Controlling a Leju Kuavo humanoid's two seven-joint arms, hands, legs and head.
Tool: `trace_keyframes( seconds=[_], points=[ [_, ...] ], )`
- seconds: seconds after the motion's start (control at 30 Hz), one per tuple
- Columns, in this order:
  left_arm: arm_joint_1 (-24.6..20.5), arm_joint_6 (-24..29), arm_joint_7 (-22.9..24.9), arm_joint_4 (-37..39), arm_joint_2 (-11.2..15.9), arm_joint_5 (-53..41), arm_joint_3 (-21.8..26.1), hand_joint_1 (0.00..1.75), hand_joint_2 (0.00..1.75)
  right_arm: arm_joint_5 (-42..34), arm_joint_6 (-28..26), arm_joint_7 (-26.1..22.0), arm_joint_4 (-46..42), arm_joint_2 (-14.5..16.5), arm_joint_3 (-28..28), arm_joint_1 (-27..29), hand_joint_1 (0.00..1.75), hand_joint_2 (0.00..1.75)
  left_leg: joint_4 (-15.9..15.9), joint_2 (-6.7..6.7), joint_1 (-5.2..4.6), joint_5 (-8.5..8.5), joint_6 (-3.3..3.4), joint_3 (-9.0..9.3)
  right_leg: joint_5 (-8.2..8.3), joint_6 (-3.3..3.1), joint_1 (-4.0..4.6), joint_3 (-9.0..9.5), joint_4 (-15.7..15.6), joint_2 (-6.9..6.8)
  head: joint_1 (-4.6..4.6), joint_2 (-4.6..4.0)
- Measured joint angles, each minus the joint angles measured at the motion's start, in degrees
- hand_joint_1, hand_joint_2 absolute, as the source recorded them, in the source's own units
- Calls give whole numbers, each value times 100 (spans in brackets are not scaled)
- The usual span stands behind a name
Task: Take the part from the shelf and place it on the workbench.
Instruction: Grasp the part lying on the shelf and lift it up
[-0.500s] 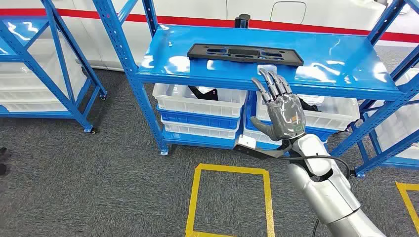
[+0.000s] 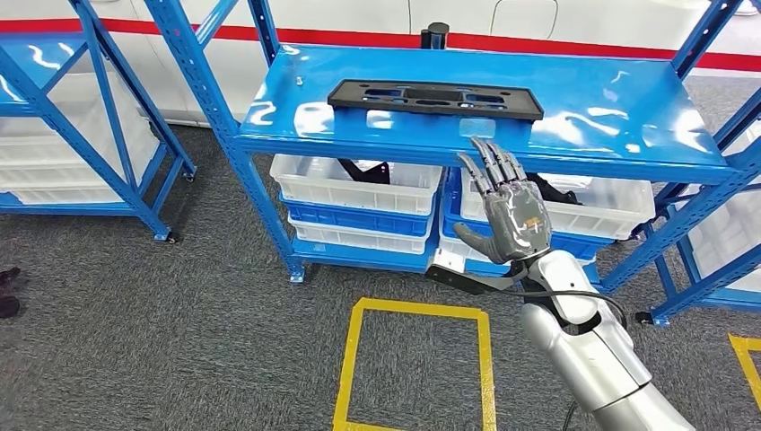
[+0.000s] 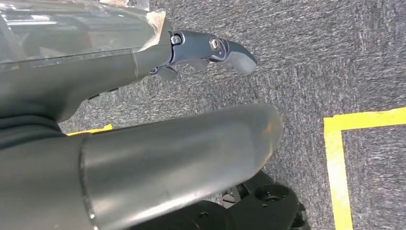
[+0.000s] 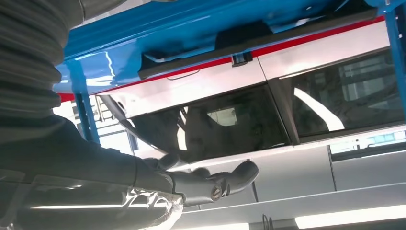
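Our right hand [image 2: 511, 215] raised at centre right of the head view, fingers spread and holding nothing, fingertips just short of the blue shelf [image 2: 610, 99] edge, black part [image 2: 435, 99] lying flat on the shelf top at upper centre, our left hand [image 3: 210, 48] over grey carpet [image 3: 335, 57], grasp we cannot tell.

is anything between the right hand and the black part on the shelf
Nothing visible does. The right hand is raised, fingers spread, just short of the blue shelf's front edge. The black part lies flat beyond, with bare shelf top between them.
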Motion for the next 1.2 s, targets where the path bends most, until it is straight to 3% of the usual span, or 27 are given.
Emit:
trace_keyframes(
  seconds=[0.07,0.13,0.17,0.2,0.23,0.3,0.37,0.47,0.53,0.63,0.67,0.7,0.73,0.8,0.87,1.2],
  points=[
    [-8,-1,2,1,1,4,0,0,0,-31,-1,-2,5,4,9,-5,0,175,523,182,8,-228,-48,-260,-40,-82,3,57,-7,-36,-25,0],
    [-12,-3,4,1,-4,8,0,0,0,-105,3,-8,22,7,23,10,0,175,1304,289,14,-478,-74,-736,-84,-146,31,100,-6,-80,-37,0],
    [-6,-4,7,2,-8,8,0,0,0,-152,9,-13,36,10,34,24,0,175,1550,305,15,-491,-73,-925,-103,-170,45,122,-6,-98,-37,0],
    [2,-4,13,2,-11,8,0,0,0,-195,22,-16,49,16,46,38,0,175,1579,310,16,-385,-61,-1010,-123,-187,56,148,-6,-110,-36,0],
    [8,-2,19,3,-11,8,0,0,0,-229,35,-19,61,23,60,47,0,175,1383,314,15,-175,-38,-981,-144,-195,63,179,-6,-117,-37,0],
    [11,8,40,4,-6,8,0,0,0,-269,54,-20,74,35,80,54,0,175,623,335,-2,295,27,-696,-191,-183,81,240,-9,-120,-36,0],
    [-2,15,60,5,-3,3,-1,0,0,-291,54,-20,86,39,87,66,0,175,123,357,-42,455,66,-488,-225,-140,110,255,-17,-124,-32,0],
    [-14,21,68,5,-6,-2,-2,0,0,-305,48,-20,101,44,89,124,0,175,2,341,-69,418,116,-436,-249,-46,125,262,-65,-148,-30,0],
    [-18,30,67,5,-12,-1,-1,0,0,-308,43,-22,101,50,89,144,0,175,-94,323,-50,430,181,-350,-338,-15,137,181,112,-154,-26,0],
    [-38,47,75,5,-22,-1,0,0,0,-308,40,-29,117,51,91,179,0,175,-138,293,-52,394,256,-265,-663,-73,144,-411,1146,-125,-14,0],
    [-38,51,81,5,-27,-1,0,0,0,-309,40,-31,128,51,92,205,0,175,-137,275,-57,371,268,-243,-712,-67,144,-613,1436,-117,-11,0],
    [-35,51,84,5,-32,-1,0,0,0,-309,41,-31,138,51,92,229,0,175,-136,254,-63,346,271,-217,-675,-38,142,-720,1533,-113,-9,0],
    [-33,51,86,5,-37,-1,0,0,0,-307,41,-31,146,51,91,243,0,175,-133,234,-65,317,266,-181,-541,9,140,-702,1387,-113,-7,0],
    [-32,51,87,5,-46,-1,0,0,0,-296,37,-27,152,51,90,249,0,175,-129,204,-65,258,244,-102,-175,99,136,-448,728,-113,-2,0],
    [-32,51,87,5,-51,-1,0,0,0,-287,34,-24,153,51,90,246,0,175,-127,194,-65,230,231,-62,6,133,134,-283,351,-113,0,0],
    [-32,51,87,5,-51,-1,0,0,0,-287,34,-24,153,51,90,246,0,175,-127,194,-65,230,231,-62,6,133,134,-283,351,-113,0,0]
  ],
)
